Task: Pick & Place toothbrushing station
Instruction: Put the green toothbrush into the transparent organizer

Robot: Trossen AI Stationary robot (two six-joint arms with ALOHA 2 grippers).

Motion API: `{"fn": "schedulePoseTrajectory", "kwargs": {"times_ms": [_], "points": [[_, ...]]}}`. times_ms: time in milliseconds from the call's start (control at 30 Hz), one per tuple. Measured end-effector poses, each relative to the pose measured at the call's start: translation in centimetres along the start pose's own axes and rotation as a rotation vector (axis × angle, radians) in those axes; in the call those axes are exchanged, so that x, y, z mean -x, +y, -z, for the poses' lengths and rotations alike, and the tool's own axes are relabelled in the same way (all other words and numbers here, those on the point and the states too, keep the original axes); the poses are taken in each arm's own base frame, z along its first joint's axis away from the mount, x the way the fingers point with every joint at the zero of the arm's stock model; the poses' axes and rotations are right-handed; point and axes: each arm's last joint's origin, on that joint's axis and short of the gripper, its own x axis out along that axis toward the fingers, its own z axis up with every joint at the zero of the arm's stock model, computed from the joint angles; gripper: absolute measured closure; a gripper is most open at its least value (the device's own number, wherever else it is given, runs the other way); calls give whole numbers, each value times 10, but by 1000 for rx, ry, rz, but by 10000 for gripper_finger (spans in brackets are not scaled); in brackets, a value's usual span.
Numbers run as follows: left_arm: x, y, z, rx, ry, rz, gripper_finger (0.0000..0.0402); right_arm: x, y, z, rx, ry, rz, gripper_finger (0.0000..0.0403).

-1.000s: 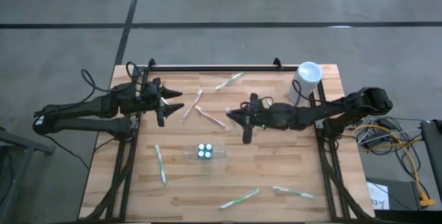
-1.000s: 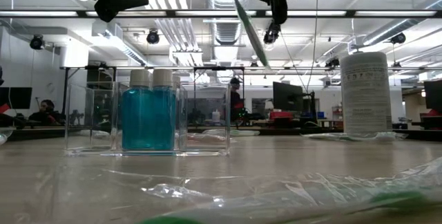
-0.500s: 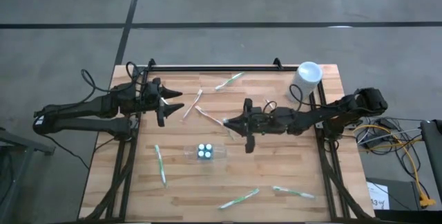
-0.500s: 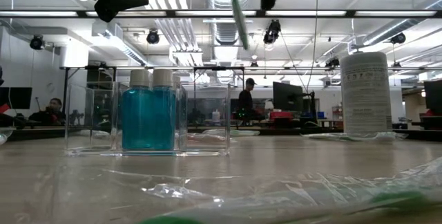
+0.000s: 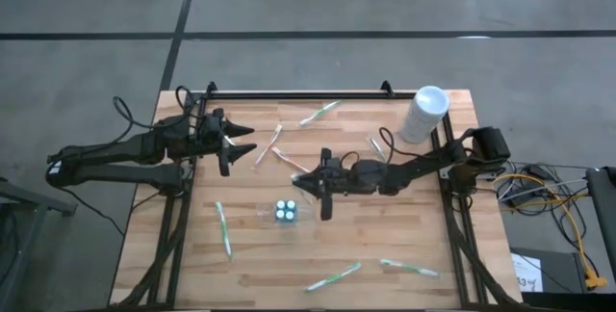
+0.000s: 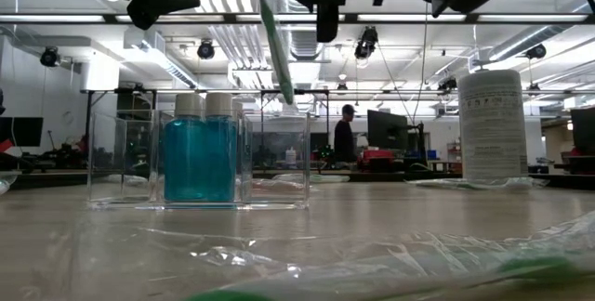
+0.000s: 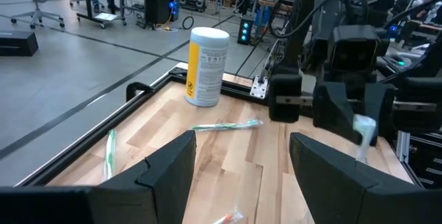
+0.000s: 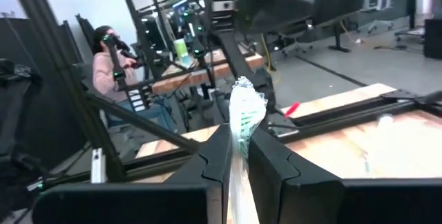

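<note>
My right gripper [image 5: 304,180] is shut on a wrapped toothbrush [image 6: 275,41] over the table's middle. It is just above and to the far right of a clear box [image 5: 286,213] that holds four blue bottles [image 6: 200,157]. My left gripper [image 5: 234,143] is open and empty above the table's far left part. Several other wrapped toothbrushes lie flat on the wood, such as one toothbrush [image 5: 320,112] at the far edge and one toothbrush [image 5: 223,227] at the near left. My right gripper pinches the wrapped toothbrush between its two fingers [image 8: 214,160], near the wrapper's crinkled upper end [image 8: 244,113]. The brush is lifted clear and hangs slanted below the gripper. Its lower end [image 6: 288,95] hangs above the clear box's right compartment.
A white canister [image 5: 426,112] stands at the far right corner and also shows in the left wrist view [image 7: 207,65]. More wrapped toothbrushes [image 5: 334,275] lie near the front edge. A black rail [image 5: 298,92] runs along the far edge. A person [image 8: 110,61] sits beyond the table.
My right gripper has gone toward the table's left edge and a little toward the near edge, carrying the hanging toothbrush with it. The brush now hangs over the clear box. It stayed clear of the table and slanted.
</note>
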Motion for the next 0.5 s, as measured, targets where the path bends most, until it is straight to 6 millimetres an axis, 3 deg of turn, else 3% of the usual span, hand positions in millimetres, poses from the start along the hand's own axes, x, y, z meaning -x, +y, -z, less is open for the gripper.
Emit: {"fn": "schedulePoseTrajectory", "kwargs": {"times_ms": [167,500], "points": [[0,0,0,0,0,0,162,1,7,3,2,-1,-23,370],[0,0,0,0,0,1,162,2,3,16,21,114,16,369]]}}
